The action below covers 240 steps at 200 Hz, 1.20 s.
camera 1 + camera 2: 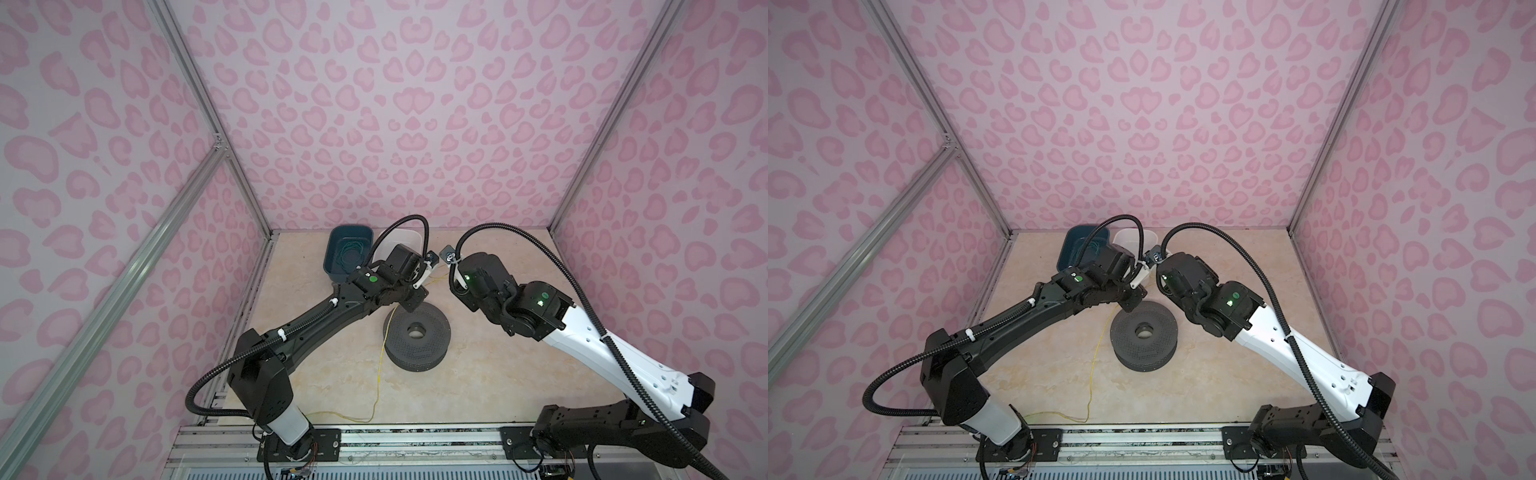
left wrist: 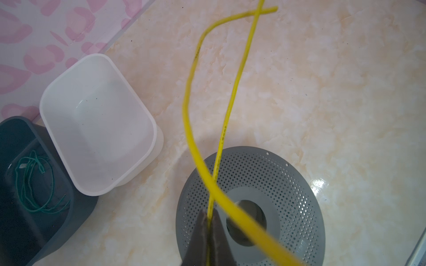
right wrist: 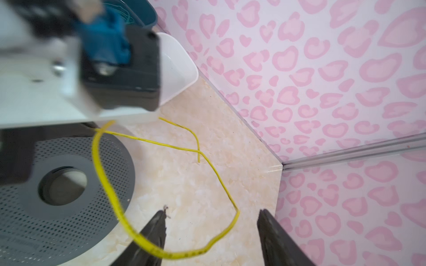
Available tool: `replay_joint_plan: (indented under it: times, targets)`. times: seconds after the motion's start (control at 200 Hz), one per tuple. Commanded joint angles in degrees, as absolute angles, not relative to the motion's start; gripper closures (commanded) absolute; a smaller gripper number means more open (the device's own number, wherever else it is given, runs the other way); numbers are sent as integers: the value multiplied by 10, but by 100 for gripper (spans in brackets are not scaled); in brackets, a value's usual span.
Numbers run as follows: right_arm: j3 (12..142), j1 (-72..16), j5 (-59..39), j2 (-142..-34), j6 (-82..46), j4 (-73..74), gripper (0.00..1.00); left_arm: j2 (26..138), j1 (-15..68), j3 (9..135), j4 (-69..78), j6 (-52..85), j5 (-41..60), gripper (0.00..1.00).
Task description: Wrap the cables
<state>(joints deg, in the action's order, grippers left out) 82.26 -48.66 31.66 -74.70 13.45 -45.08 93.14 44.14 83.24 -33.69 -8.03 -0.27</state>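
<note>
A: Item 1, left arm (image 1: pixel 316 316), pose?
B: Stretched from the front-left base toward the middle of the table (image 1: pixel 478 374), with the wrist bent down above the far rim of the grey perforated spool (image 1: pixel 432 345). Left gripper (image 2: pixel 209 215): clenched, 1 strand of the yellow wire (image 2: pixel 185 129) pinched between its tips.
A: Item 2, right arm (image 1: pixel 590 345)?
B: White link slanting in from the front-right, black wrist section beyond it, close to the left arm's wrist. Right gripper (image 3: pixel 212 211): jaws spread wide, clamping nothing. A loop of the wire hangs across the gap and in front of 1 finger (image 3: pixel 154 230).
A: Item 3, the wire's run?
B: From the left gripper it loops over the bare table beyond the spool toward the right gripper. In both top views another length drops beside the spool, on the left arm's side, and trails to the table's front edge.
A: Remaining stock?
B: 2 tubs side by side at the back wall: white tub (image 2: pixel 60 110), and dark tub (image 1: pixel 349 232) holding a coil of green wire (image 1: pixel 351 257)
</note>
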Motion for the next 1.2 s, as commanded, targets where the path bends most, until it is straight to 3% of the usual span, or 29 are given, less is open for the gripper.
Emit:
replay_joint_plan:
  times: [0.0,0.225,0.42,0.585,0.655,0.9,1.195]
  targets:
    - [818,-473,278,-748,168,-399,38,922,441,828,-337,-79,11,96]
    - [816,-432,193,-751,183,-372,40,914,441,818,-337,-81,22,96]
    - [846,-443,222,-801,206,-393,34,915,441,821,-341,-82,29,96]
    - [842,-457,250,-795,219,-352,35,918,441,824,-348,-85,32,96]
    - [842,-459,252,-785,223,-337,41,918,441,822,-350,-86,32,96]
    - [843,-459,237,-781,225,-347,89,917,441,823,-350,-86,26,96]
    - [793,-401,230,-721,158,-301,100,910,441,804,-343,-77,4,96]
